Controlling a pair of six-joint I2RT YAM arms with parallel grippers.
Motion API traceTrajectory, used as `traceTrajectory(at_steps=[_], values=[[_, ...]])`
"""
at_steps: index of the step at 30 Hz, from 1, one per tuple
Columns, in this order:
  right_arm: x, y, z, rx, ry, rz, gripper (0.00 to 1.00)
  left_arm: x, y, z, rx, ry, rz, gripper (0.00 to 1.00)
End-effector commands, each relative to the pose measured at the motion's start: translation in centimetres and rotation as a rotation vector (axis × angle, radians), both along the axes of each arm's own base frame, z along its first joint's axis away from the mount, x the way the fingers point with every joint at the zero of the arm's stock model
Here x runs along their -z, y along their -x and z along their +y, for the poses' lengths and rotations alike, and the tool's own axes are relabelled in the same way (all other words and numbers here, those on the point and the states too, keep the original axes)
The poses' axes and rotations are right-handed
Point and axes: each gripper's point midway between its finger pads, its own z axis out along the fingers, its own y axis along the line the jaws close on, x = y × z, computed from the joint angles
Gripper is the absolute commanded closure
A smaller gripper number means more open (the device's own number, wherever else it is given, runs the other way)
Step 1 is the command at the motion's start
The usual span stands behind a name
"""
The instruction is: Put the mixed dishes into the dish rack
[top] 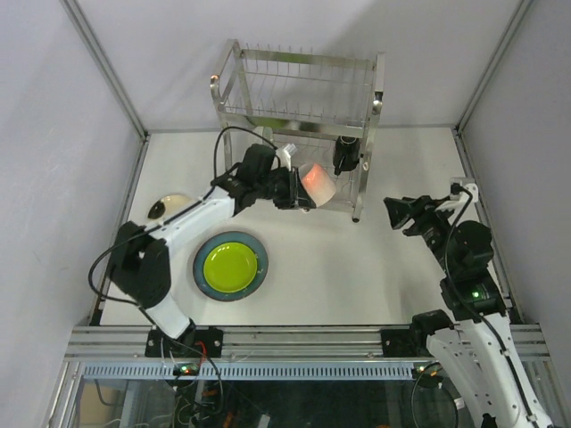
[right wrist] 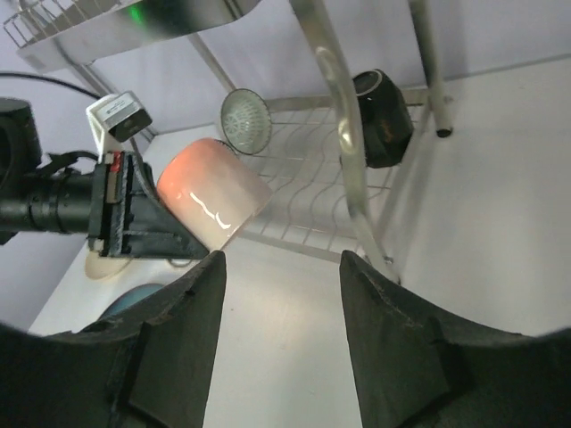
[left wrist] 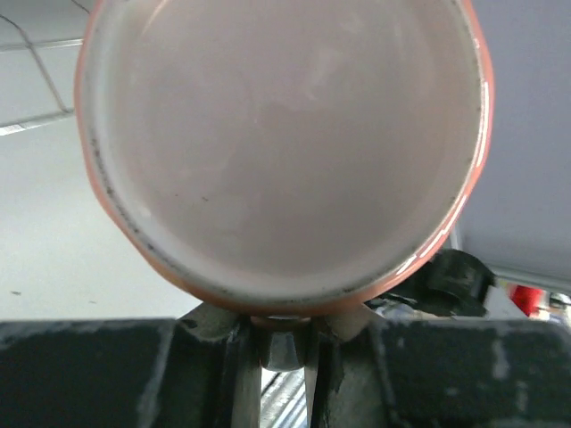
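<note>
My left gripper (top: 299, 190) is shut on the handle of the pink mug (top: 318, 183). It holds the mug tilted in the air at the front of the dish rack (top: 294, 116), level with its lower shelf. The mug's mouth fills the left wrist view (left wrist: 285, 143). It also shows in the right wrist view (right wrist: 212, 192). My right gripper (top: 394, 210) is open and empty, to the right of the rack. A small grey-green saucer (right wrist: 247, 120) stands on the lower shelf. A black mug stands beside it. The lime-green plate (top: 230, 266) lies on the blue-grey plate (top: 203, 278).
A cream plate with a black mark (top: 168, 207) lies at the left, partly under my left arm. The rack's front right post (top: 359, 201) stands close to the mug. Grey walls with metal rails enclose the table on three sides.
</note>
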Motion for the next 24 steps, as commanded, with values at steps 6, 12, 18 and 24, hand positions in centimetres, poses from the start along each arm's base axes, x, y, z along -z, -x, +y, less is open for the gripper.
traceTrajectory(at_steps=[6,12,18,24], values=[[-0.7,2.9,-3.0,0.067,0.090,0.035,0.48,-1.9,-7.0,-3.3,0.065,-0.231,-0.286,1.00],[-0.3,3.3,-3.9,0.084,0.153,0.059,0.48,-1.5,-9.6,-5.9,0.065,-0.321,-0.332,1.00],[-0.1,3.3,-4.4,0.085,0.189,0.067,0.48,-0.6,-11.2,-6.8,0.053,-0.388,-0.363,1.00],[0.4,3.0,-4.7,0.073,0.204,0.082,0.48,0.7,-12.5,-6.8,0.004,-0.411,-0.372,1.00]])
